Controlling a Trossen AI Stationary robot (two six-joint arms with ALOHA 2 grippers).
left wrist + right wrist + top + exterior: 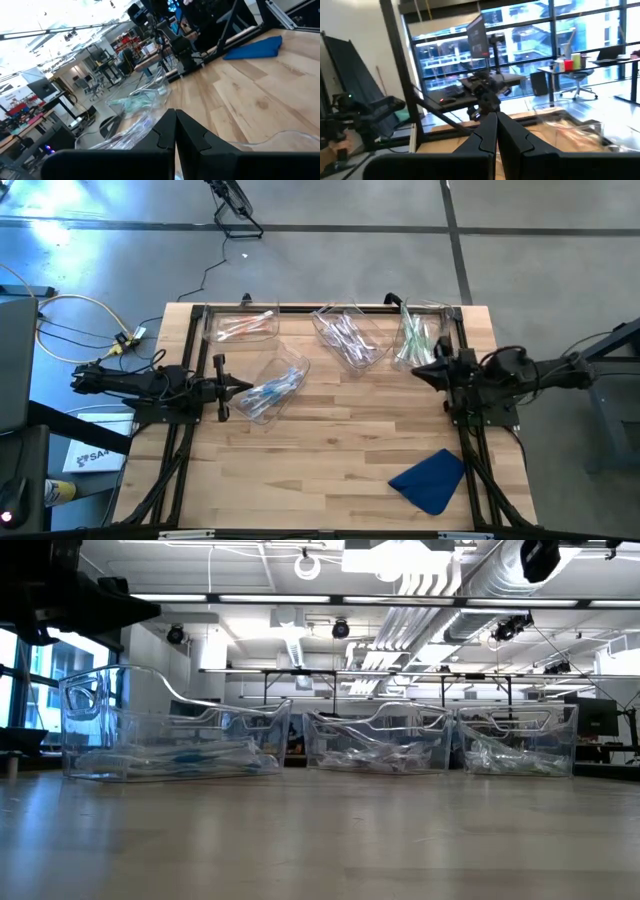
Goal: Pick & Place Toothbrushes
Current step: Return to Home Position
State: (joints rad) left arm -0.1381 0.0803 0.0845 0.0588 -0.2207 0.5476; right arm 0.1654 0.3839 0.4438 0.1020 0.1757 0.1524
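Note:
Four clear bins stand on the wooden table, each with toothbrushes lying in it: pink ones (pixel 240 326) at the far left, blue ones (pixel 272 389) nearer the left arm, purple-white ones (pixel 346 336) at the far middle, and green ones (pixel 414 335) at the far right. My left gripper (pixel 246 387) is shut and points level toward the table's right, its tip by the blue bin's left end and above the bin's (pixel 170 735) height. My right gripper (pixel 417 370) is shut, raised, and points toward the table's left, just near of the green bin. In the wrist views both grippers' fingers (pixel 175 127) (pixel 496 125) meet with nothing between them.
A folded blue cloth (pixel 430 478) lies near the front right corner. Bare wood (pixel 330 450) stretches across the table's near half between the arms. A dark frame rail (pixel 330 308) runs along the far edge behind the bins.

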